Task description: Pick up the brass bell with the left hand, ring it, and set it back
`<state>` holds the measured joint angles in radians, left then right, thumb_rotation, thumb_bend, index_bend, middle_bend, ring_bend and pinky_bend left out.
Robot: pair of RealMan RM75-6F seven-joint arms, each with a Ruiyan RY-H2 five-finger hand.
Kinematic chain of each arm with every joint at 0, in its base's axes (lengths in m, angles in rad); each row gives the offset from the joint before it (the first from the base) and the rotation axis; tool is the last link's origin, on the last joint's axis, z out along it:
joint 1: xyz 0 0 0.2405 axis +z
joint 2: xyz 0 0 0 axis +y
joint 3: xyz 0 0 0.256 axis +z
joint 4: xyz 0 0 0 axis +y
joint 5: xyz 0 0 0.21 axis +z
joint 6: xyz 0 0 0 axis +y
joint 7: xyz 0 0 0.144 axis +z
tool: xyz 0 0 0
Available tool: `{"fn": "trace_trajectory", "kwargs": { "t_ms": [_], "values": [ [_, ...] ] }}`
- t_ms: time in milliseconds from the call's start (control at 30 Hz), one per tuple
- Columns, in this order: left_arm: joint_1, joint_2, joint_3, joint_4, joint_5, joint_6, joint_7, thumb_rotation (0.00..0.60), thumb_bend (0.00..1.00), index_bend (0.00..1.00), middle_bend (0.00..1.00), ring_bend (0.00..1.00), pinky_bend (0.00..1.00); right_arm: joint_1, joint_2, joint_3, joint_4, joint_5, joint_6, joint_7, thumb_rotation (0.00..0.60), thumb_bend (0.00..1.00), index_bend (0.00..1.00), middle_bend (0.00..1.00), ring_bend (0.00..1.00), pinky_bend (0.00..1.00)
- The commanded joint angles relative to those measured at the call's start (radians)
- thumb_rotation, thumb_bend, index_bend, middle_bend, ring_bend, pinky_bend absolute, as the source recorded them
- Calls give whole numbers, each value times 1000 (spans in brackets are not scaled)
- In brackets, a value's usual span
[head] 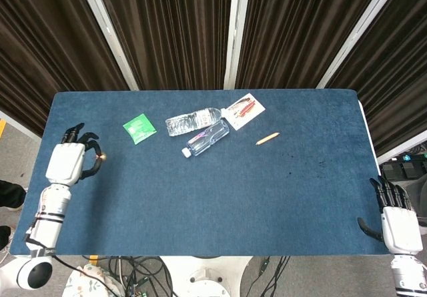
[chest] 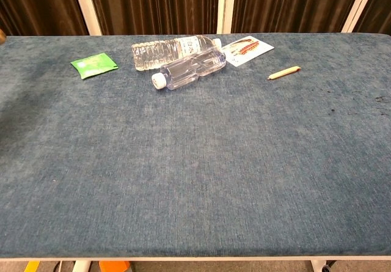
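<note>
In the head view my left hand [head: 68, 162] is raised above the table's left edge, its fingers curled around the small brass bell [head: 101, 156], whose shiny tip shows at the hand's right side. The chest view shows only a sliver of the bell [chest: 2, 35] at its left edge; the hand itself is out of that frame. My right hand [head: 397, 218] rests past the table's front right corner, fingers apart and holding nothing.
Two clear plastic bottles [head: 193, 121] [head: 206, 139] lie side by side at the table's back middle. A green packet [head: 139, 127] lies left of them, a printed card [head: 243, 109] to their right, and a pencil [head: 267, 138] further right.
</note>
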<state>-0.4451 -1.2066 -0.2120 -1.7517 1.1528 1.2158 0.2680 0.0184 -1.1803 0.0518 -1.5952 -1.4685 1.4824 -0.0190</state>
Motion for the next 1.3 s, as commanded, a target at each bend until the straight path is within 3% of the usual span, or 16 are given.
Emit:
{"fn": "trace_trajectory", "kwargs": {
  "t_ms": [33,100,233,300,400,500,533,600,667,800,867,933,1033,1133,1233,1300],
  "values": [
    [-17,-10,51,53,73,0,100,600,442,621,289,58,105,0,1,0,-3,-3,3,-2,600,157,0,0,0,0],
    [-8,-75,24,47,-2,41,140,600,425,631,297,71,104,-2,3,0,-3,-2,6,-2,600,157,0,0,0,0],
    [-4,10,-9,-90,-82,-147,-148,600,429,633,302,78,110,-3,4,3,2,11,1,4,600,157,0,0,0,0],
    [-9,25,13,-71,-20,-131,-98,600,430,633,301,78,109,-2,1,2,5,12,-5,7,600,157,0,0,0,0],
    [3,-48,-1,-19,-23,18,50,600,430,635,301,78,103,1,-6,-3,9,5,-8,8,600,157,0,0,0,0],
    [9,-3,-25,-147,-84,-134,-214,600,438,636,297,78,105,0,-7,-2,13,8,-8,8,600,157,0,0,0,0],
    [3,26,-9,-124,-21,-148,-200,600,447,633,293,77,106,0,-6,1,14,12,-9,10,600,157,0,0,0,0],
    [-1,-8,23,-21,74,-37,18,600,449,637,285,77,102,1,-6,2,14,15,-10,13,600,158,0,0,0,0],
    [10,-79,5,1,38,41,79,600,437,647,285,77,99,0,-6,-1,15,9,-9,13,600,157,0,0,0,0],
    [2,-13,-4,-131,-25,-155,-204,600,432,656,268,70,98,-1,-7,-1,17,15,-10,12,600,157,0,0,0,0],
    [-11,59,6,-161,77,-254,-349,600,435,655,251,58,96,0,-7,2,18,20,-13,15,600,157,0,0,0,0],
    [-8,61,18,-92,143,-190,-237,600,436,654,248,56,93,2,-9,1,18,16,-15,14,600,157,0,0,0,0],
    [8,-23,1,-49,49,-62,-18,600,429,660,248,56,89,2,-10,-3,19,9,-14,13,600,157,0,0,0,0],
    [10,20,1,-145,52,-134,-172,600,435,659,248,55,79,0,-10,0,23,21,-16,16,600,157,0,0,0,0],
    [18,-57,18,-38,133,36,119,600,427,670,248,56,67,2,-11,1,24,20,-20,20,600,157,0,0,0,0],
    [19,-77,8,-73,61,4,55,600,421,676,248,56,65,3,-11,-3,24,15,-19,17,600,157,0,0,0,0]
  ]
}}
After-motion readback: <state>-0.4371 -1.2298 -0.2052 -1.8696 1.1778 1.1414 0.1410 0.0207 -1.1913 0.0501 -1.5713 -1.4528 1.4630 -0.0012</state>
